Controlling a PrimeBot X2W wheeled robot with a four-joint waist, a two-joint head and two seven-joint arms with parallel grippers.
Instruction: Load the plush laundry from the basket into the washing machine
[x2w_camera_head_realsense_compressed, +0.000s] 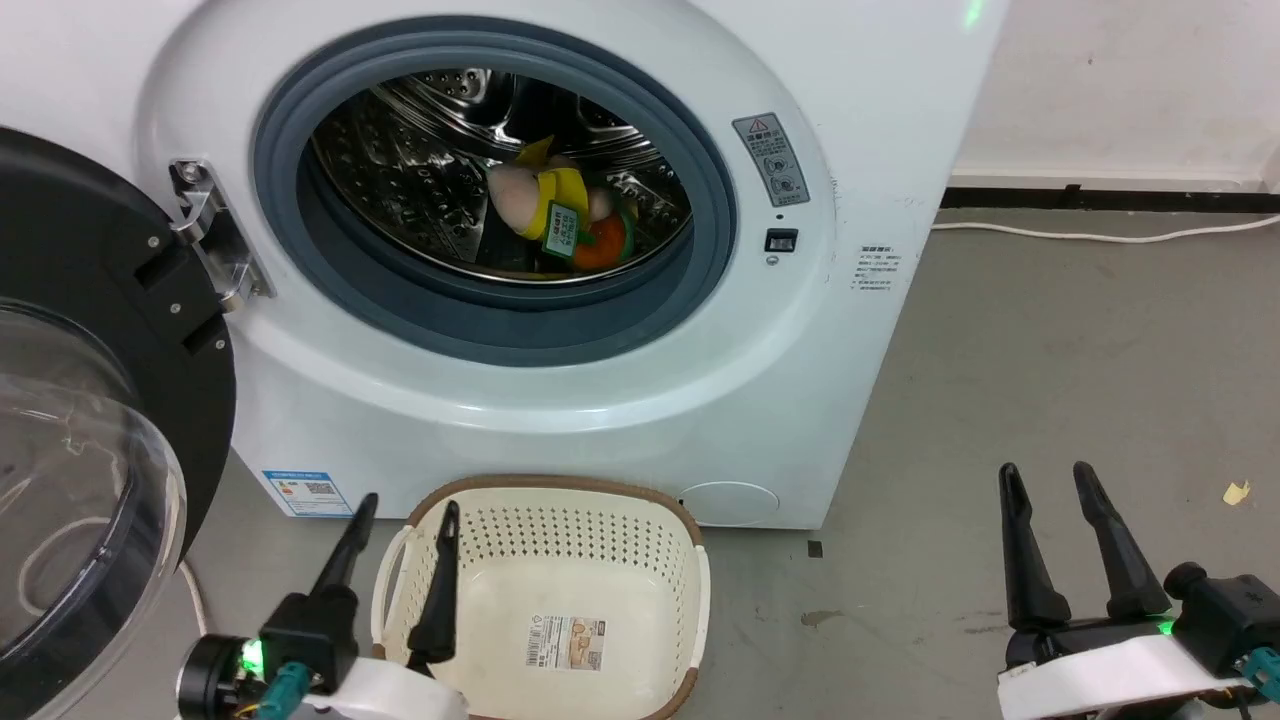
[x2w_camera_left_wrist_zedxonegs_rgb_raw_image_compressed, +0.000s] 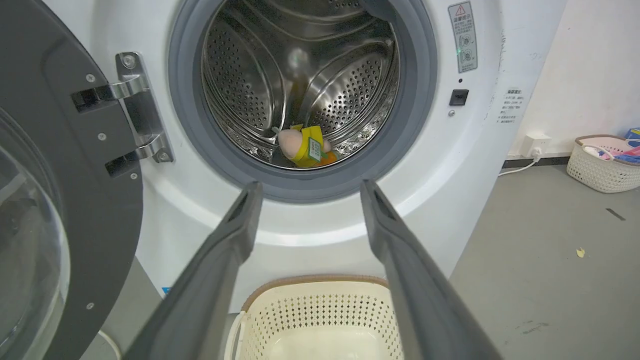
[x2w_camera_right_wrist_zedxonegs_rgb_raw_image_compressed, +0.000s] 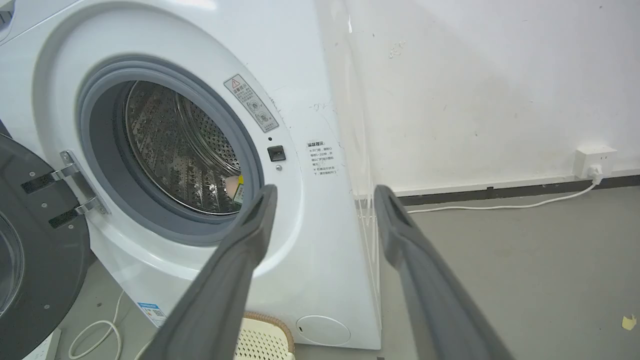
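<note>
The plush laundry (x2w_camera_head_realsense_compressed: 560, 215) lies inside the steel drum of the washing machine (x2w_camera_head_realsense_compressed: 560, 400), pink and yellow doll with green tag on top of the orange hamburger; it also shows in the drum in the left wrist view as the plush laundry (x2w_camera_left_wrist_zedxonegs_rgb_raw_image_compressed: 306, 148). The cream basket (x2w_camera_head_realsense_compressed: 560, 600) stands on the floor before the washer, holding just its paper label. My left gripper (x2w_camera_head_realsense_compressed: 405, 510) is open at the basket's left rim, holding nothing. My right gripper (x2w_camera_head_realsense_compressed: 1047, 478) is open over bare floor at the lower right. The washer's black door (x2w_camera_head_realsense_compressed: 90, 400) hangs open at the left.
A white cable (x2w_camera_head_realsense_compressed: 1100, 236) runs along the floor by the back wall to a socket (x2w_camera_right_wrist_zedxonegs_rgb_raw_image_compressed: 594, 161). Another basket with coloured items (x2w_camera_left_wrist_zedxonegs_rgb_raw_image_compressed: 605, 162) sits by the wall at the right. A cord loop (x2w_camera_right_wrist_zedxonegs_rgb_raw_image_compressed: 95, 335) lies under the door.
</note>
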